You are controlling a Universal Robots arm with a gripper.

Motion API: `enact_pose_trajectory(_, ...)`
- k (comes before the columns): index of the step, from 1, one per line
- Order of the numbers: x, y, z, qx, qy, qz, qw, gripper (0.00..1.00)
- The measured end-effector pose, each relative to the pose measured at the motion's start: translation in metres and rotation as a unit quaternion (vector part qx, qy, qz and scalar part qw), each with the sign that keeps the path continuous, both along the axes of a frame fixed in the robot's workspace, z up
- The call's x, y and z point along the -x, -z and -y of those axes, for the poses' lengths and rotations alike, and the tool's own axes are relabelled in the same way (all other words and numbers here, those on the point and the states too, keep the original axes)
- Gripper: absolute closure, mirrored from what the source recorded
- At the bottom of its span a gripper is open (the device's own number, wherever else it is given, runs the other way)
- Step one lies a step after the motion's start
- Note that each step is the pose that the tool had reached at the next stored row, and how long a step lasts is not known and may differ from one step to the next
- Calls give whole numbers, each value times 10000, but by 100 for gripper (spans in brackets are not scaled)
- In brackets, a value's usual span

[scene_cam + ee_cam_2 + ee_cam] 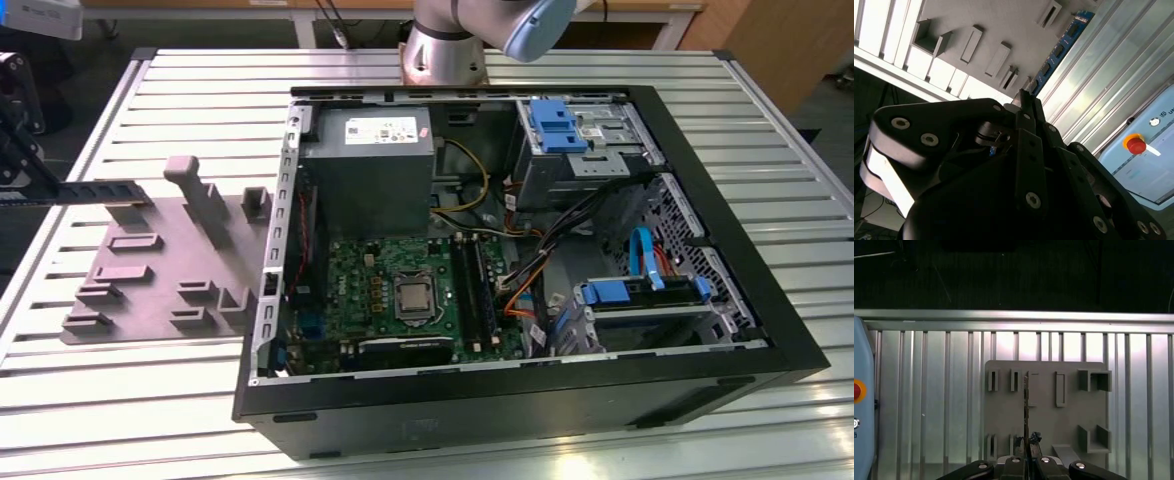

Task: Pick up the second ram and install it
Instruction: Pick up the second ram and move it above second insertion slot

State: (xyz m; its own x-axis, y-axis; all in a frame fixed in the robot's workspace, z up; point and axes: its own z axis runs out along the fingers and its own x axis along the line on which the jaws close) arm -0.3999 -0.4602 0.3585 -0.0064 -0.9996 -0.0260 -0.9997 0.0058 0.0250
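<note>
Black multi-link robot gripper, jaws pinched shut on the second ram, a long thin blue-green circuit stick with a row of small black chips. The jaws grip it near the middle. The stick runs out on both sides of the fingertips. In the first wrist view it is edge-on, a thin dark line out from between the jaws.

Flat grey moulded tray with raised blocks and slots lies under and ahead of the jaws, and the stick hangs over it. Cannot tell if its end over the tray touches a block; in the exterior view it looks lifted clear.

Ribbed silver aluminium table carries the tray. A light blue-grey control pendant with a red round button lies on the table off to one side of the jaws, apart from the tray.

Open black tower computer case lies well apart from the jaws, on the tray's far side from them. Inside it are a green motherboard and long black memory slots.
</note>
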Motion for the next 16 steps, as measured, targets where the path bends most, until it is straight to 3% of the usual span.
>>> enact_pose_trajectory(16, 0, -39, -6, 1, 0, -1, 10000, 86)
